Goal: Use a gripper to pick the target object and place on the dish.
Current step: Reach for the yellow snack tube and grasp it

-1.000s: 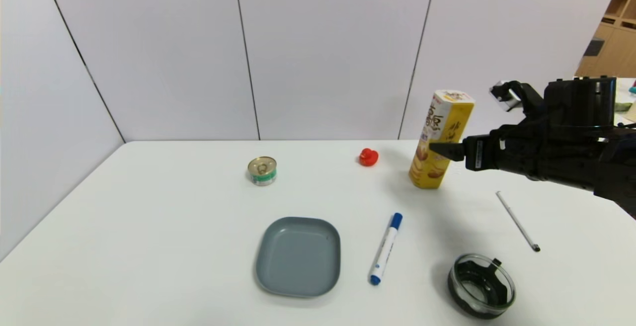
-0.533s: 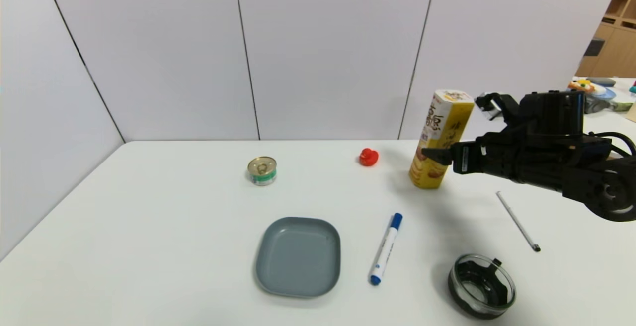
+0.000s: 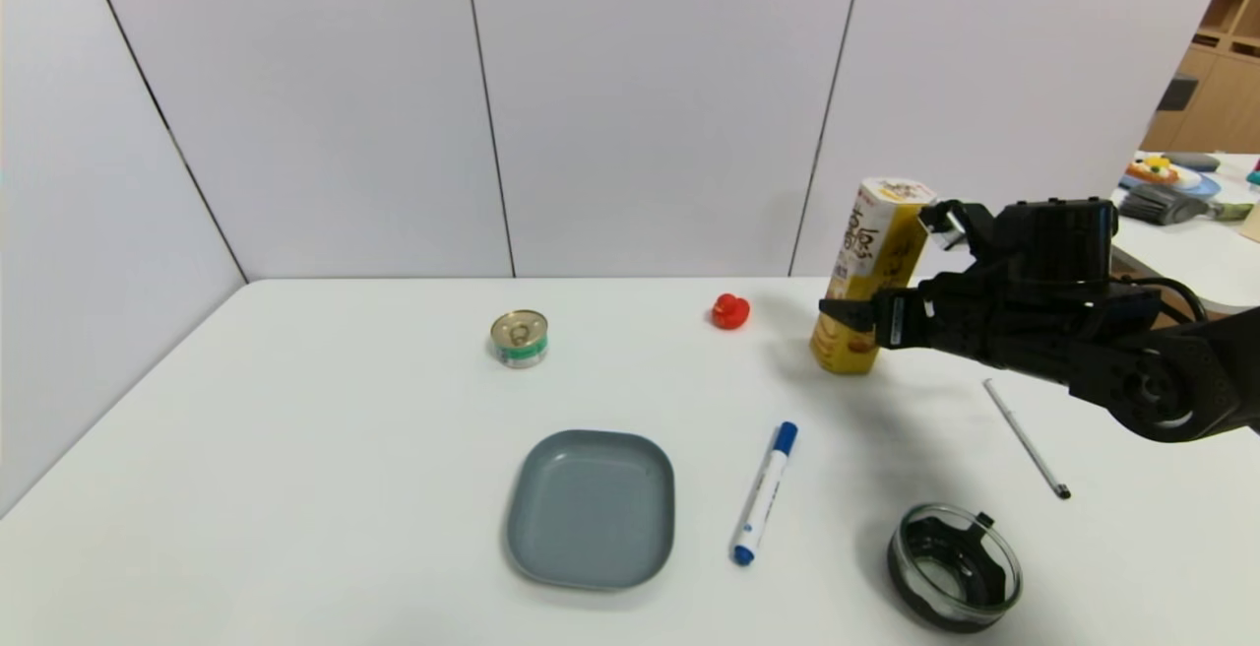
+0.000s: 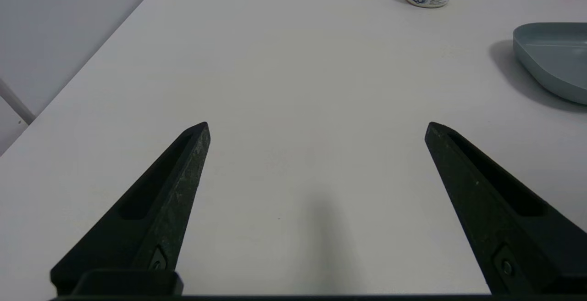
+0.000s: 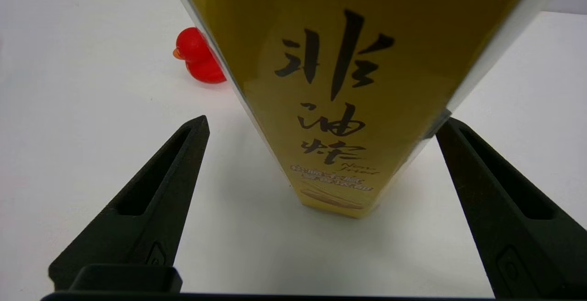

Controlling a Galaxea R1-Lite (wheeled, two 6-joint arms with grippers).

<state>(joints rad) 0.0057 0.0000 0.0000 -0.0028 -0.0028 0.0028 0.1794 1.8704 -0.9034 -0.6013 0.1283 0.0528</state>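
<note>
Yellow-white hexagonal snack box (image 3: 870,277) | upright | right gripper (image 5: 321,126) spread around it

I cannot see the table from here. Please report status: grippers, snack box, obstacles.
Right gripper open, jaws either side of the upright snack box, not closed. Left gripper open, idle over bare table. Dish empty. Blue marker lies between box and dish.

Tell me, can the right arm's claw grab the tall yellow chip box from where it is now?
Probably yes. The right gripper is open with the snack box standing upright between its fingers, and nothing blocks it.
</note>
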